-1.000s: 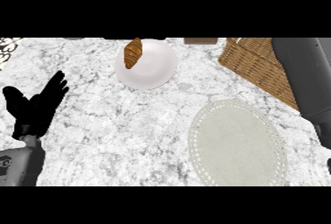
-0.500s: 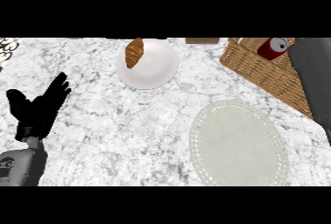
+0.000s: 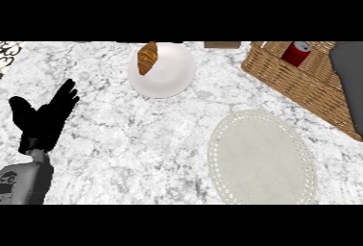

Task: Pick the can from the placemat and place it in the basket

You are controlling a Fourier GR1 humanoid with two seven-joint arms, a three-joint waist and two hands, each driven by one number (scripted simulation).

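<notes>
Inside the wicker basket (image 3: pixel 297 91) at upper right stood the red can (image 3: pixel 296 53), apparently delivered, well apart from the placemat (image 3: pixel 261 163). Unneeded, the left hand (image 3: pixel 44 120) rested at the left edge, fingers (image 3: pixel 65 93) straight, holding nothing.

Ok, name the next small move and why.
Probably pull the right forearm back from the basket: the can already sits inside it, off the placemat, with no hand visibly on it. The left hand rests open at left.
</notes>
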